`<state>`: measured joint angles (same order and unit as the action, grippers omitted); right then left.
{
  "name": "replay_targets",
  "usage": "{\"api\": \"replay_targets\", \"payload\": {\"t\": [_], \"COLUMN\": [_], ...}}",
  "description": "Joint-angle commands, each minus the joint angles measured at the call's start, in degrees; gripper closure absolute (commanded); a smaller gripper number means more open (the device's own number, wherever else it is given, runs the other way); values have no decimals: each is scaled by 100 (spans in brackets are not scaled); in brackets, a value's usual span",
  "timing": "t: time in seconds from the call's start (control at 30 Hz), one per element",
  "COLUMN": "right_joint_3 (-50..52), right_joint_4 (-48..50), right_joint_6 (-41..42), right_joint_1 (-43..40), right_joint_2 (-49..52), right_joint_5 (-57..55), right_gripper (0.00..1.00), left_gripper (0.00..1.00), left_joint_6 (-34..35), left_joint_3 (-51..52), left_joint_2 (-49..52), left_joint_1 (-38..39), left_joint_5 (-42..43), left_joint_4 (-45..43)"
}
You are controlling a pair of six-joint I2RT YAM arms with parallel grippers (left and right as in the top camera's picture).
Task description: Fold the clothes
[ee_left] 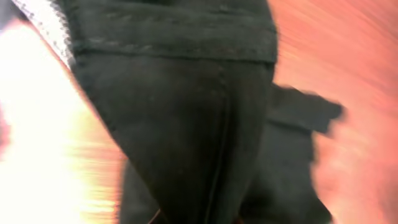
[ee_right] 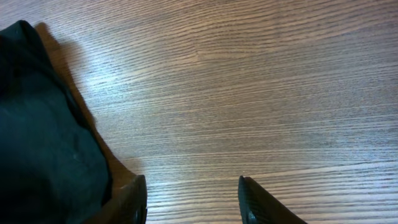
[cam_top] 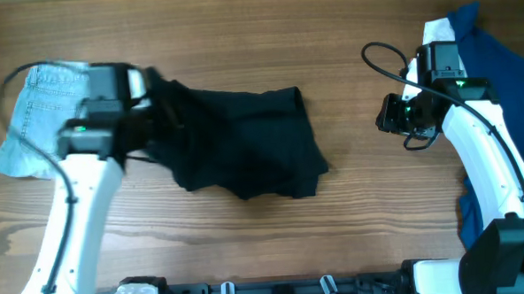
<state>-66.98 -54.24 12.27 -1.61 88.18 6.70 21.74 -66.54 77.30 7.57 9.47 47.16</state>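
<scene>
One black garment (cam_top: 244, 152), denim shorts (cam_top: 35, 121) (left), blue cloth (cam_top: 510, 52) right.

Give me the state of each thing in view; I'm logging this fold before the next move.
black garment: crumpled, unfolded, left edge lifted off the table.
left end effector: apparently shut on the black garment; fingers hidden by fabric.
right end effector: open, empty, beside the garment.
denim shorts: lying flat at far left.
blue garment: lying at the far right, untouched.
</scene>
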Motion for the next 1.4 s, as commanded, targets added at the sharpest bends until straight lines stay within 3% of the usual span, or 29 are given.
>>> {"api": "replay_targets", "payload": {"t": [0.0,0.13,0.27,0.63,0.7,0.73,0.8,0.83,1.03,1.37], "right_joint_3": [-11,-11,-11,-11,0,2,11,22,297,640], "right_joint_4": [-44,-68,-81,-92,-107,-131,-103,-74,466,905], "right_joint_6": [-72,-72,-72,-254,-509,-492,-479,-463,-262,-160], "right_joint_1": [15,13,15,15,48,114,295,417,1049,1067], "right_joint_2": [37,37,37,44,83,133,254,343,1021,1987], "right_joint_5": [114,116,116,413,935,951,953,953,951,999], "right_gripper": [52,52,52,53,58,65,93,96,96,96], "left_gripper": [96,96,96,96,96,96,95,95,95,93], "left_joint_6": [428,708,728,876,876,879,879,879,879,1351], "left_joint_3": [-118,-118,-118,-153,-177,-177,-177,-177,-177,-177], "left_joint_2": [229,1016,1613,1445,1257,1143,1003,977,977,984], "left_joint_1": [1154,2251,2782,2916,2916,2916,2918,2918,2918,2975], "left_joint_5": [264,98,98,118,118,118,118,118,118,271], "left_joint_4": [-330,-640,-881,-1445,-1456,-1491,-1541,-1550,-1545,-1884]}}
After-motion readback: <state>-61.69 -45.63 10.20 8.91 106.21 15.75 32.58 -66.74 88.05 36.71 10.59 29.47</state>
